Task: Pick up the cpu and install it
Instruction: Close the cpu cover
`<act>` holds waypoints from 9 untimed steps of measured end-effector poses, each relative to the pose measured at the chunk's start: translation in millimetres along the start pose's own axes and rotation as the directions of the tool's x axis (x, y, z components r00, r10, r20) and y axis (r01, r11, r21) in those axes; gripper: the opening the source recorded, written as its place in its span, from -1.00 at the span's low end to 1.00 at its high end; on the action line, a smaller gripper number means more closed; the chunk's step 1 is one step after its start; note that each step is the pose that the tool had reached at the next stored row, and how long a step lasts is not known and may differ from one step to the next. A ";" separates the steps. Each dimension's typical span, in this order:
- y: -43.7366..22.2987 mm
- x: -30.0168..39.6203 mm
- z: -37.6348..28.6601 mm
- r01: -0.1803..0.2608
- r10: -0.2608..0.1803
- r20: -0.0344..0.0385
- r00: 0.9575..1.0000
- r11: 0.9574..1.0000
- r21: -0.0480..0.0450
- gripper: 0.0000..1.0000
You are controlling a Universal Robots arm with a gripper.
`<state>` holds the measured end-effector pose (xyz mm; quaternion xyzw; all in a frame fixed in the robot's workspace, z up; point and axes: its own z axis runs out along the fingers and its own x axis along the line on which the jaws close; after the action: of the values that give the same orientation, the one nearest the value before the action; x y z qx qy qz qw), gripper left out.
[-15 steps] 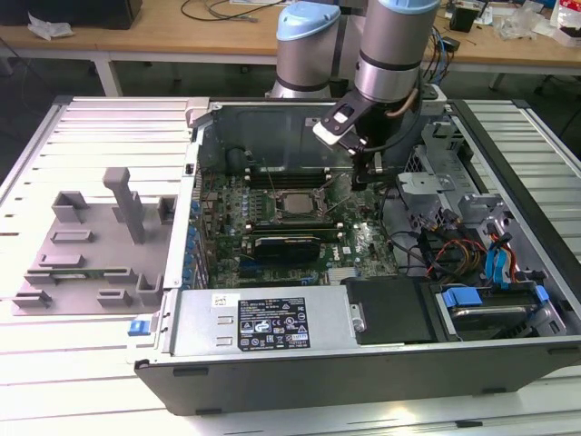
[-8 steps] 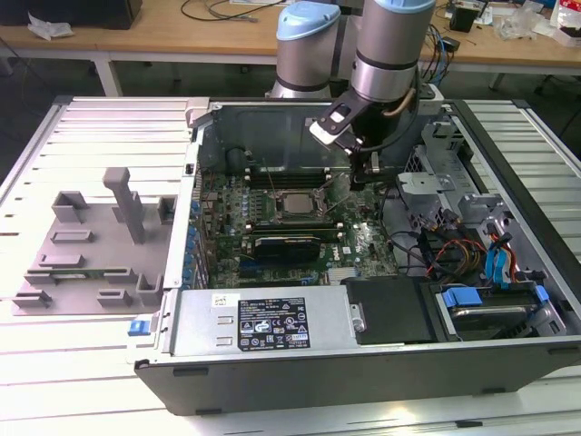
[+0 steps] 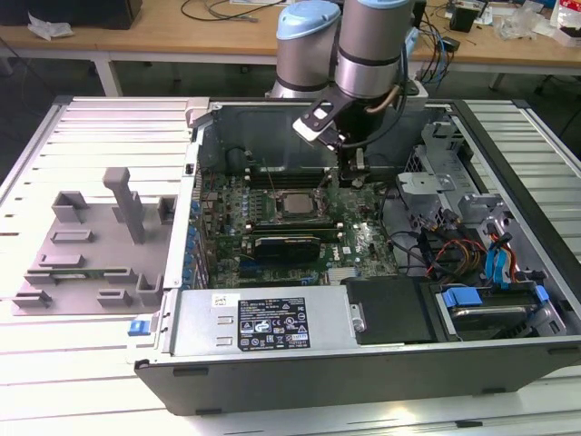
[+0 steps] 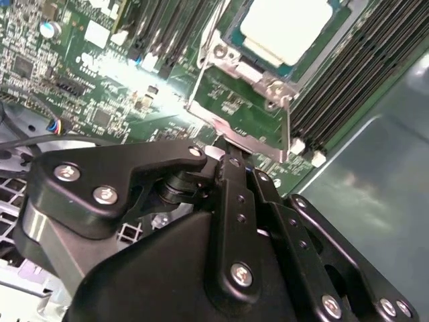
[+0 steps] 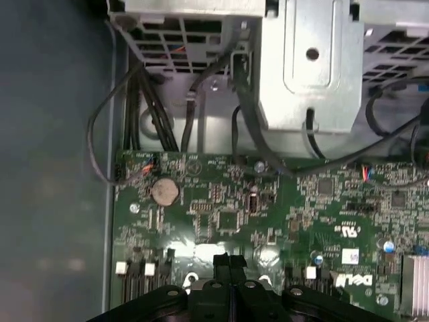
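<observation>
Down inside the open computer case (image 3: 381,363) the arm descends from the far side, its thick grey upper links steep and the wrist turned so that the gripper (image 3: 349,177) points almost straight at the motherboard (image 3: 368,241). Its tip hangs low over the board, just beside the socket on the exterior view's right. In the first wrist view the gripper (image 5: 230,260) has its two black fingers (image 5: 221,263) pressed together with only a thin seam between them and nothing to be seen clamped there. The second wrist view looks past the black linkage of the gripper (image 4: 228,157) to the metal socket frame (image 4: 234,80), whose near edge lies close to the fingertip; whether they touch I cannot tell. The cpu (image 3: 295,205) lies flat in that socket, its silvery top (image 4: 288,27) facing up, apart from the fingers. A long black card (image 3: 286,245) stands just in front of the socket
</observation>
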<state>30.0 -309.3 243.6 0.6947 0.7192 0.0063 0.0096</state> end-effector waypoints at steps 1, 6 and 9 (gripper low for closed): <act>-2.1 0.9 -0.2 0.000 0.000 0.000 1.000 1.000 -0.001 -0.79; -16.6 6.5 -0.6 -0.001 0.001 0.000 1.000 1.000 -0.003 -0.79; -29.7 8.4 -0.9 -0.002 0.002 0.000 1.000 1.000 -0.003 -0.79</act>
<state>-0.1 -301.9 243.8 0.6955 0.7184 0.0073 0.0108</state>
